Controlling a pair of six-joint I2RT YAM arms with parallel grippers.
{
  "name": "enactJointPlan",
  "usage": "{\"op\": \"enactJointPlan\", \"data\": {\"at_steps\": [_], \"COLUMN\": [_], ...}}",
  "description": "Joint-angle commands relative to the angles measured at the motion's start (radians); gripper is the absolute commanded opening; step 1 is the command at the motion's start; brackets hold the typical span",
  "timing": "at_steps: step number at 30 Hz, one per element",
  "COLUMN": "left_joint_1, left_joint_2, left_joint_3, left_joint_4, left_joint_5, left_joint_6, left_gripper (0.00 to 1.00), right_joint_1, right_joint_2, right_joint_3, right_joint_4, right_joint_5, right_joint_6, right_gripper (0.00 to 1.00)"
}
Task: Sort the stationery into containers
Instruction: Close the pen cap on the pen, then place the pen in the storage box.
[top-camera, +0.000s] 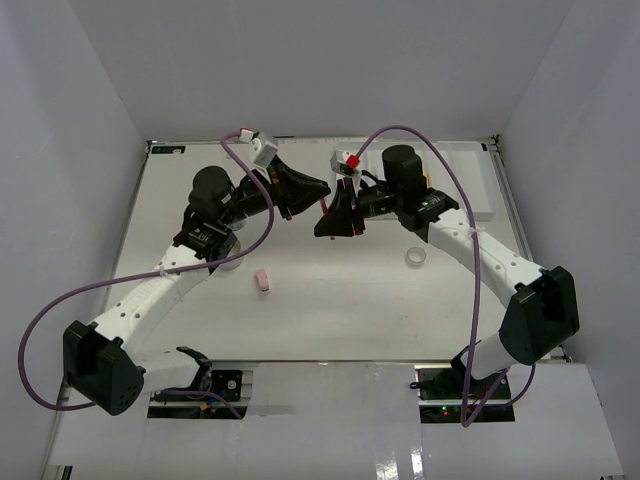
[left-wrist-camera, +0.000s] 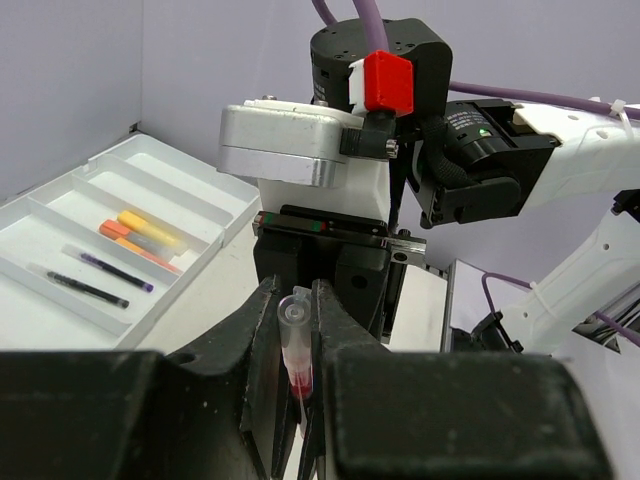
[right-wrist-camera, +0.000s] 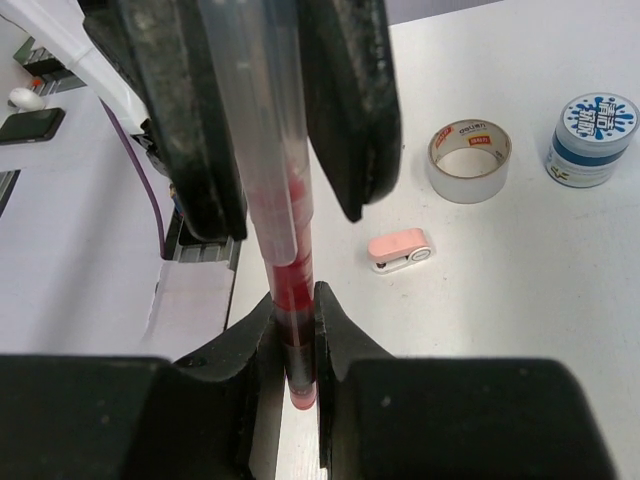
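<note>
**Position:** The red pen (right-wrist-camera: 290, 250) is held in the air over the desk (right-wrist-camera: 520, 300), not yet at the tray (left-wrist-camera: 60, 210).

**Grip:** The left fingers (left-wrist-camera: 262, 350) are clamped near its clear end. The right fingers (right-wrist-camera: 252, 340) are clamped on its red part.

**Risk 1:** Both arms grip one thin barrel, so any pull or twist between them may bend or snap it.

**Risk 2:** If one side releases unevenly, the pen may swing, slip and drop among the tape (right-wrist-camera: 468, 158), stapler (right-wrist-camera: 398, 250) and jar (right-wrist-camera: 592, 138).
</note>
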Motion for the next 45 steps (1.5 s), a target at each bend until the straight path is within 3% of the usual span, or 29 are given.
{"op": "enactJointPlan", "data": {"at_steps": [1, 18, 22, 31, 42, 45], "left_joint_1": [-0.018, -0.024, -0.024, -0.024, -0.024, -0.022], "left_joint_2": [0.003, 0.027, 0.018, 0.043, 0.004, -0.028], "left_joint_3": [-0.066, -0.081, -0.023, 0.062, 0.048, 0.022], "left_joint_4": [-0.155, -0.157, -0.186, -0.180, -0.175, -0.212], "left_joint_5": [0.132, 0.138, 0.085, 0.041, -0.018, -0.087], "left_joint_6": [-0.028, -0.048, -0.038, 0.001, 0.036, 0.062], "left_gripper": [0.00, 0.00, 0.06, 0.31, 0.89, 0.95], "right_joint_1": [-0.031, -0.034, -0.033, -0.034, -0.065, -0.105], "right_joint_2": [-0.077, -0.069, -0.060, -0.060, -0.011, 0.037], "right_joint_3": [0.127, 0.159, 0.103, -0.040, -0.168, -0.172], "right_joint_4": [0.173, 0.216, 0.214, 0.202, 0.193, 0.142], "right_joint_5": [0.035, 0.018, 0.015, 0.013, 0.110, 0.215], "right_joint_6": [0.036, 0.074, 0.077, 0.071, 0.063, 0.063], "right_gripper": [0.08, 0.08, 0.08, 0.08, 0.08, 0.08]}}
